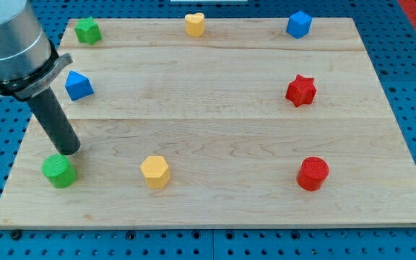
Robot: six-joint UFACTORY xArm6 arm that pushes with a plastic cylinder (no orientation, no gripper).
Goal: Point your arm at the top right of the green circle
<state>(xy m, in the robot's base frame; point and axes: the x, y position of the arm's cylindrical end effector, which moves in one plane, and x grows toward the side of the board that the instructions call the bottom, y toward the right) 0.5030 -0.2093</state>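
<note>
While my tip (69, 150) touches its upper right edge, green circle (58, 171), squat cylinder, matte, near board's (215, 123) lower left.

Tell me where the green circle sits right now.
The green circle lies near the board's bottom-left corner in the camera view, left of the yellow hexagon, with my tip just at its top right.

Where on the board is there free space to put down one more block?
The board's middle is bare, between yellow heart, red star, yellow hexagon and blue block. Crowded: my tip beside the green circle.
</note>
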